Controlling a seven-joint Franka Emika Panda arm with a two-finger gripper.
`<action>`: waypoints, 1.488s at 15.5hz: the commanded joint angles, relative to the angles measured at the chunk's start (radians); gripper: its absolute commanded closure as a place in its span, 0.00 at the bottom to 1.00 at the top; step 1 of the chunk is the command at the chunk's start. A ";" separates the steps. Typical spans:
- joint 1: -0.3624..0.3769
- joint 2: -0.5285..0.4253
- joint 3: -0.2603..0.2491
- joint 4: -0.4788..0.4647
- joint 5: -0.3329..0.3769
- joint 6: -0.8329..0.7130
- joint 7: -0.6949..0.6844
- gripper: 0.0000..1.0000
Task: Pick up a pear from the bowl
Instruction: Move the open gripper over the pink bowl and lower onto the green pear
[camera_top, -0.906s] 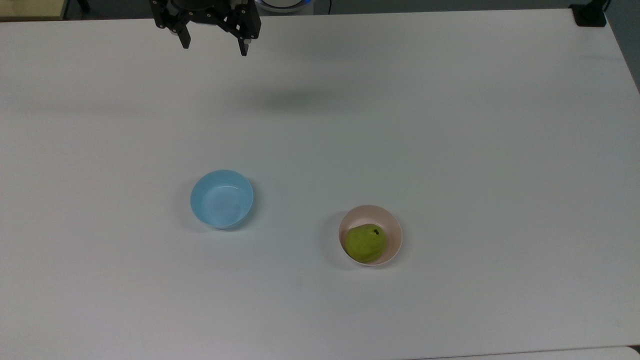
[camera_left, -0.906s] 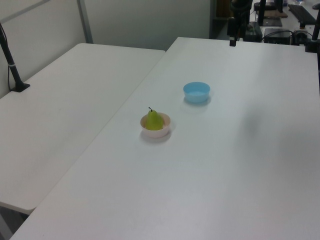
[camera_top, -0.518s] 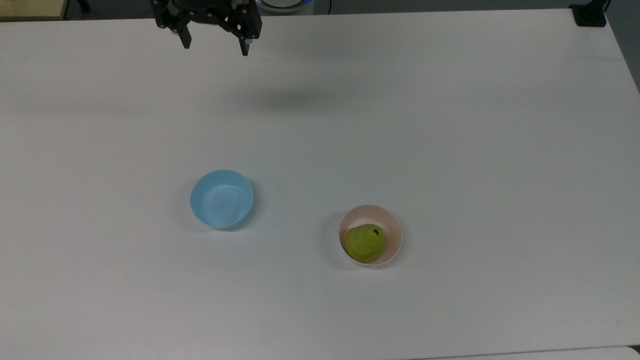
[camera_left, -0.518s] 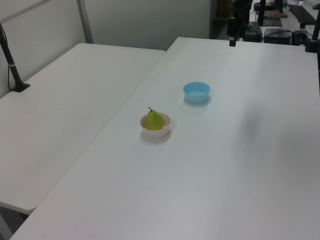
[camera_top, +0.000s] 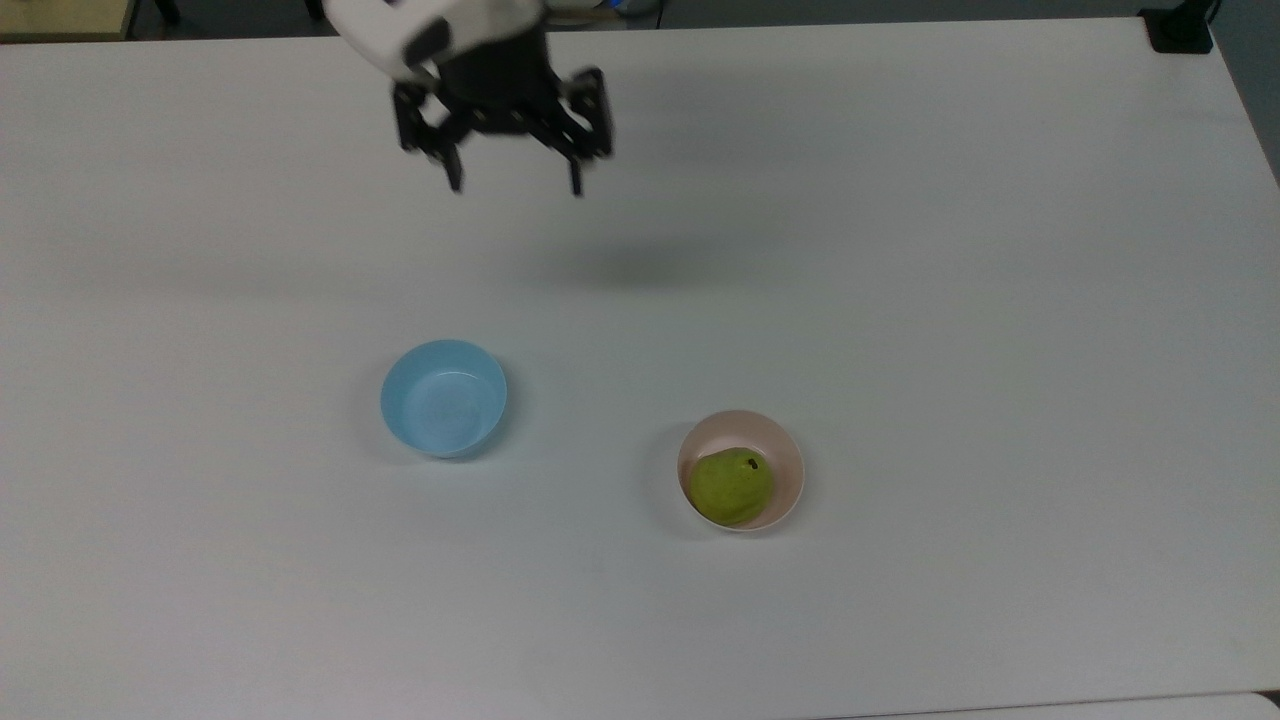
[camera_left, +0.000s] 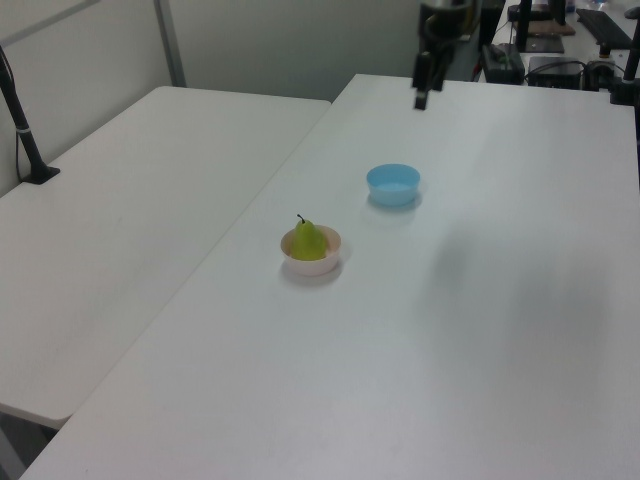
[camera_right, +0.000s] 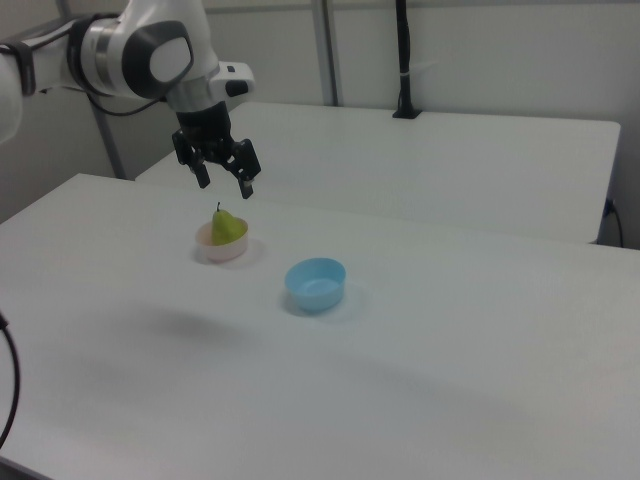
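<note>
A yellow-green pear (camera_top: 731, 486) (camera_left: 307, 241) (camera_right: 227, 226) with a small dark stem stands in the pale pink bowl (camera_top: 790, 456) (camera_left: 328, 262) (camera_right: 225, 251) on the white table. My gripper (camera_top: 513, 186) (camera_left: 421, 92) (camera_right: 225, 184) hangs open and empty high above the table. In the top view it is up and to the left of the pink bowl, well apart from it. In the right view its black fingers (camera_right: 247, 187) stand wide apart.
A light blue bowl (camera_top: 443, 397) (camera_left: 393, 184) (camera_right: 316, 283) sits empty left of the pink one in the top view. A second white table (camera_left: 120, 230) adjoins this one. A black post (camera_right: 403, 60) stands at the back in the right view.
The gripper has moved from the top view's upper edge down and to the right, toward the bowls. Its fingers stay open. Pear and bowls have not moved.
</note>
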 joint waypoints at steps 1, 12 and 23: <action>0.126 0.162 -0.097 0.170 0.108 0.066 0.004 0.00; 0.312 0.494 -0.129 0.273 0.124 0.437 0.096 0.00; 0.315 0.601 -0.146 0.273 0.061 0.580 0.090 0.14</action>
